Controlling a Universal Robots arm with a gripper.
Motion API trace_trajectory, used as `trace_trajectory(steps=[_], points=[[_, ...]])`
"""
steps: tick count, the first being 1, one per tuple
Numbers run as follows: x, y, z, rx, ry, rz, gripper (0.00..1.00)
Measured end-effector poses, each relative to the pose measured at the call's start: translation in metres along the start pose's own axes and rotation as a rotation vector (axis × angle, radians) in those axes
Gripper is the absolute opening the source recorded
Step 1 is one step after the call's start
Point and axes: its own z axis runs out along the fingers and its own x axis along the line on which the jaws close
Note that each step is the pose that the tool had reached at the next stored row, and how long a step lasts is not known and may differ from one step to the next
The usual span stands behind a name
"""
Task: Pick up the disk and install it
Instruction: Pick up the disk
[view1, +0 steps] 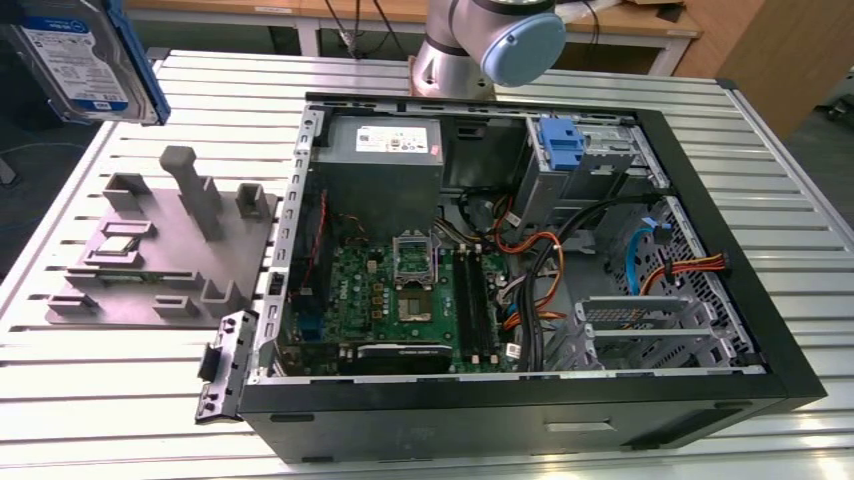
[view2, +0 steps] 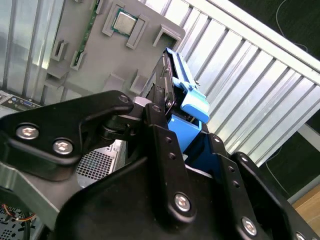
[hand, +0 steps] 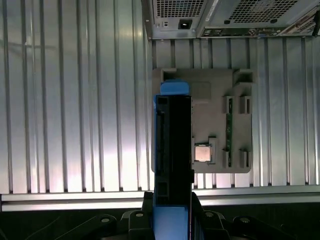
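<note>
1. The gripper (view2: 167, 117) is pinched onto the disk (view2: 184, 97). In the second wrist view its black fingers (view2: 156, 107) press on the blue carrier from both sides, spread only as far as the disk's thickness.
2. The disk (view1: 80, 55) hangs clear in the air, touching nothing but the gripper. In the first wrist view it is seen edge-on (hand: 172, 145) above the grey fixture tray (hand: 240, 100), which carries a processor chip (hand: 202, 153).
3. The pick-up looks done and the carry is the step in hand. The disk is at the exterior view's left, well apart from the open computer case (view1: 534, 400).
4. As a judgement, installing calls for bringing the disk over the case, lining the carrier up with a free drive bay (view1: 641, 325) and keeping it clear of the orange cables (view1: 534, 265) near it.
5. The case and the tray rest on the slatted metal table (view1: 400, 445).
</note>
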Motion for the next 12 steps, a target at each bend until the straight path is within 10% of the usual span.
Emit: trace_trajectory(steps=[1, 12], points=[[0.0001, 0.0, -0.011, 0.0, 0.0, 0.0, 0.36], [0.0002, 0.0, -0.0144, 0.0, 0.0, 0.0, 0.36]])
